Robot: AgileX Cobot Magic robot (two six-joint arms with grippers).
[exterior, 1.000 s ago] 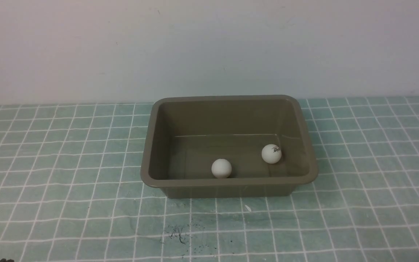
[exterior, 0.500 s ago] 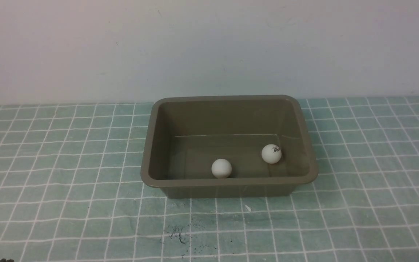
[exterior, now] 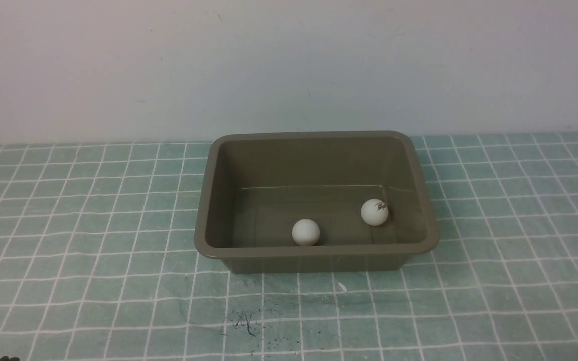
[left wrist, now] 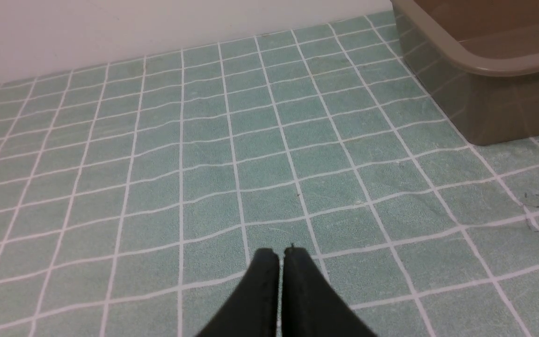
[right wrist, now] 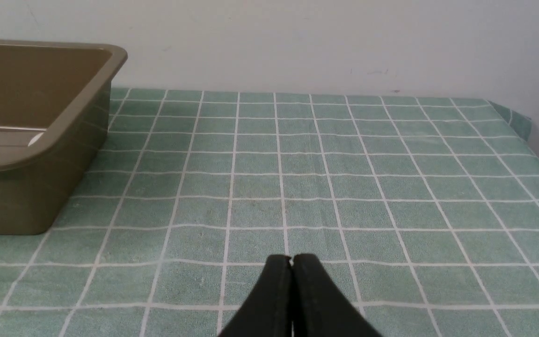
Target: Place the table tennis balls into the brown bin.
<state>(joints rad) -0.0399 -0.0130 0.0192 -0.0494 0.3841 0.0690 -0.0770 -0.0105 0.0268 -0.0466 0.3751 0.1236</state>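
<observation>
Fingers (right wrist: 273,285) closed, well apart from both balls (exterior: 306,232) in brown bin (exterior: 314,251)

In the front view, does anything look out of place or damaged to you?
Dark scuffs and a small white fleck mark the green cloth on the near side of the bin, breaking its neat grid.

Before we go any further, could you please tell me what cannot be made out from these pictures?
- Printed ball: wording too small to read, front view.
- Other ball: lowest part hidden by the near rim of the brown bin, front view.
- Left gripper: rear cut off by the picture edge, left wrist view.
- Right gripper: rear cut off likewise, right wrist view.
- Dark object: mostly cut off by the front view's lower edge.
</observation>
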